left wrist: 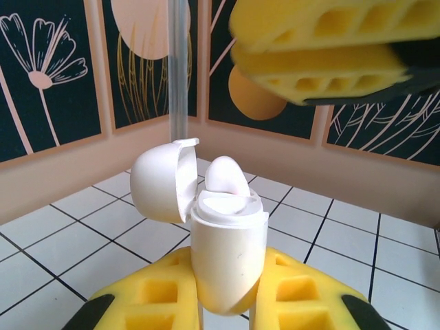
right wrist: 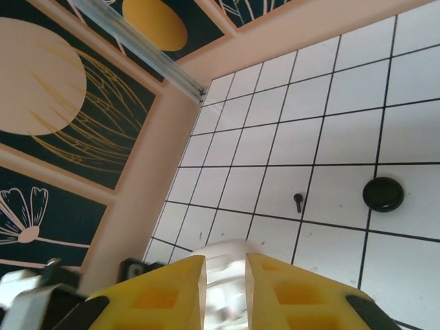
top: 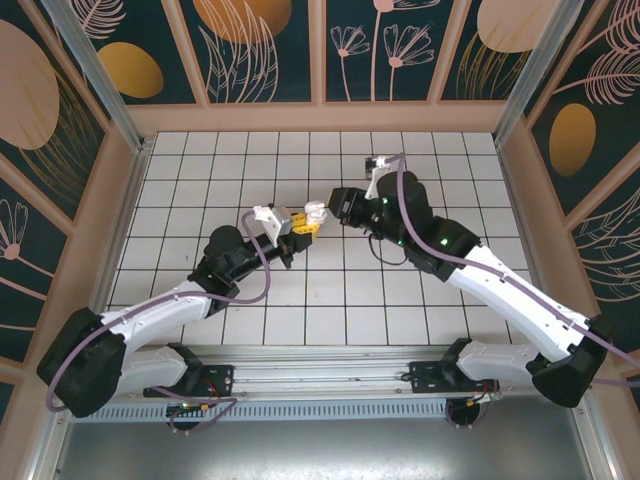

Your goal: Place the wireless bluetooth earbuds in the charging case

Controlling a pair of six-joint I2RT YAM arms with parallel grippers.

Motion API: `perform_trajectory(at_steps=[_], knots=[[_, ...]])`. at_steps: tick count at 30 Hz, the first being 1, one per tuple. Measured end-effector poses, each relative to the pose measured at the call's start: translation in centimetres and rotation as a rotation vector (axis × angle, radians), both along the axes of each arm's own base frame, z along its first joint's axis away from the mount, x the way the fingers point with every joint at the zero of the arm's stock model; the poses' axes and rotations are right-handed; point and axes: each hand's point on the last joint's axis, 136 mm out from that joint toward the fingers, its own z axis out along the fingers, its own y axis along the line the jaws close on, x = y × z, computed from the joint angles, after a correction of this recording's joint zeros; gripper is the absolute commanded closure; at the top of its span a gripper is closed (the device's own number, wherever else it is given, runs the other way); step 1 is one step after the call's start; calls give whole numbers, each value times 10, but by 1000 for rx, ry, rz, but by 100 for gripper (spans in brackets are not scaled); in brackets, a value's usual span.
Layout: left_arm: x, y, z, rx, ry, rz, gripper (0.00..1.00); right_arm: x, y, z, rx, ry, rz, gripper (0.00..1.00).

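My left gripper [left wrist: 228, 269] is shut on a white charging case [left wrist: 227, 254], held upright above mid-table [top: 314, 211]. Its lid [left wrist: 159, 180] hangs open to the left. A white earbud [left wrist: 224, 177] stands in the case's top with its rounded head sticking out. My right gripper [left wrist: 323, 55] hovers just above and beyond the case, its yellow fingers [right wrist: 172, 289] a narrow gap apart with the blurred white case showing through the gap. In the right wrist view a small black earbud [right wrist: 298, 201] lies alone on a floor tile.
A round black case [right wrist: 383, 194] sits on the tiles one tile right of the black earbud. Both arms meet over the middle of the tiled floor [top: 200, 180]. Patterned walls [top: 320, 50] enclose the area.
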Motion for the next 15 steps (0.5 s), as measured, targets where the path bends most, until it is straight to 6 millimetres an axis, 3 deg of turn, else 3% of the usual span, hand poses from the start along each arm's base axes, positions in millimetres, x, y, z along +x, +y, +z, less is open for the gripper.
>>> perform_trajectory(at_steps=[3, 6, 10, 15], knots=[[-5, 8, 2, -1, 3, 18, 99, 25, -30, -20, -3, 55, -53, 79], [-12, 20, 0, 2, 15, 47, 99, 34, -43, -45, -18, 118, -63, 78], [-17, 36, 3, 18, 35, 108, 99, 38, -25, -76, -42, 192, 14, 78], [-27, 61, 13, 24, 44, 183, 99, 49, 12, -144, -101, 313, 112, 77]])
